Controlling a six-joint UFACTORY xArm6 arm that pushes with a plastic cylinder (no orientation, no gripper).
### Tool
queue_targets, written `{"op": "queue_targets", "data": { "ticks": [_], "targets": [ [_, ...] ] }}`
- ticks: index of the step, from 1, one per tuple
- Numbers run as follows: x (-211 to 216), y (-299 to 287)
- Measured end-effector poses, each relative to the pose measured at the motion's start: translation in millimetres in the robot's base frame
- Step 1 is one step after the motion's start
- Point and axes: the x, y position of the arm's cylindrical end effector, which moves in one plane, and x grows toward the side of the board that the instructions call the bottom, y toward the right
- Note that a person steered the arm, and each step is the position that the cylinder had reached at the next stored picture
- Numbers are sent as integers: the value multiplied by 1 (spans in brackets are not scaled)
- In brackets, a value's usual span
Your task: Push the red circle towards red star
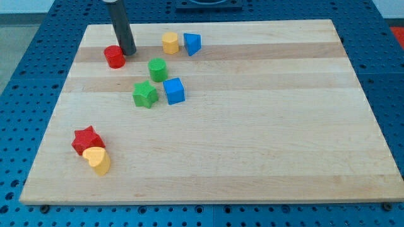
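Note:
The red circle [114, 57] lies near the board's top left. My tip [127, 53] stands right against its right side, touching it. The red star [86, 140] lies far below, near the view's bottom left, with a yellow heart [97, 160] touching its lower right.
A green circle [157, 69], a green star [145, 94] and a blue cube [173, 91] cluster right of and below the red circle. A yellow block [170, 43] and a blue block [192, 43] sit near the top edge. The wooden board [252, 126] lies on a blue pegboard.

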Motion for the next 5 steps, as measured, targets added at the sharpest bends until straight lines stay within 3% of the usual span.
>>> {"op": "queue_targets", "data": {
  "ticks": [5],
  "targets": [
    [-33, -39]
  ]
}}
